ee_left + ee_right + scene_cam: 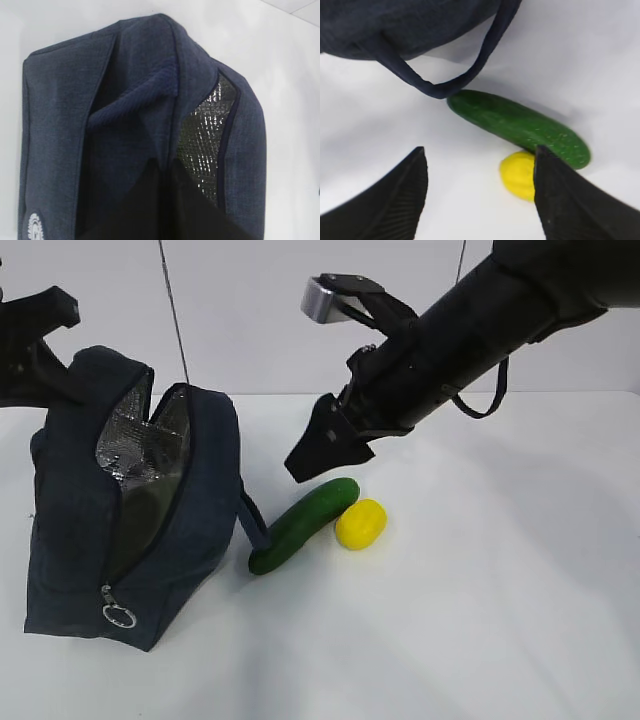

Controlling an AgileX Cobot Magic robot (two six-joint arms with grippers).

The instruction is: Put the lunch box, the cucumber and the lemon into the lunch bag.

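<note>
White table [480, 620]: right jaws [479, 192] spread wide above cucumber [520, 125].

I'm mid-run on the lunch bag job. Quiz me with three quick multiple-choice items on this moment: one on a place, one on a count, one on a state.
1. Where does the cucumber lie?
A. Inside the lunch bag
B. On the table between the lunch bag and the lemon
C. In the right hand

2. How many loose food items lie on the table?
A. One
B. Two
C. Four

3. How is the lunch bag?
A. Zipped shut
B. Unzipped, silver lining showing
C. Lying flat and folded

Answers:
1 B: its one end lies by the bag's strap, the other beside the lemon.
2 B: only the cucumber and the lemon.
3 B: the mouth gapes and the foil lining shows; the right hand hangs open above the food.
</note>
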